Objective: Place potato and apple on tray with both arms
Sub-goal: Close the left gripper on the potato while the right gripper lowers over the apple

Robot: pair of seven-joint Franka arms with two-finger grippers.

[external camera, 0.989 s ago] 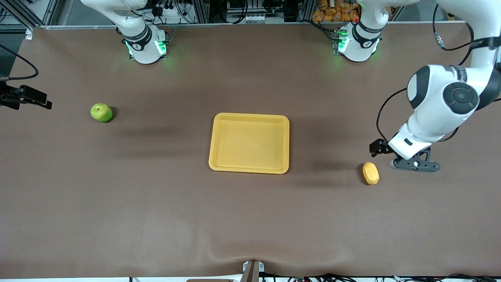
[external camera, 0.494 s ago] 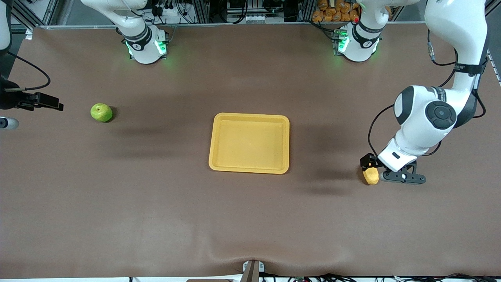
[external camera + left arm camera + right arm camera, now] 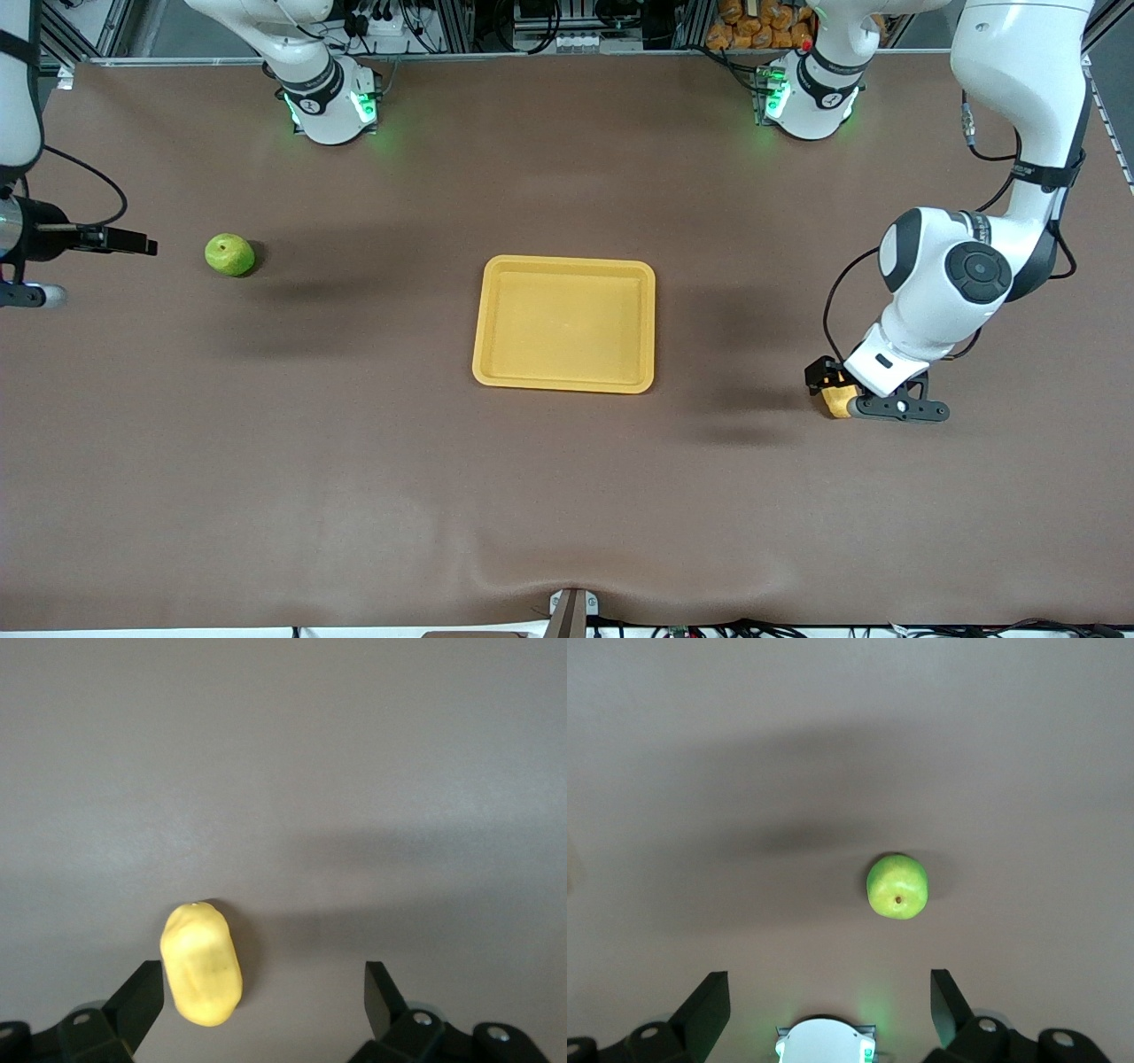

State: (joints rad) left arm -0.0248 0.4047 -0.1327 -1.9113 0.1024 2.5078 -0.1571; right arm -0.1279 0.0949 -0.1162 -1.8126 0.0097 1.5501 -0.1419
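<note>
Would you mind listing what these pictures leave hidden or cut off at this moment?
- Potato: in the front view the left gripper and wrist cover most of it; the left wrist view shows it whole.
- Right gripper: the front view's edge cuts off its arm, but the right wrist view shows it is well above the table near the apple.
- Both wrist views: the lower edge cuts off the gripper bodies; only the open jaws show.
</note>
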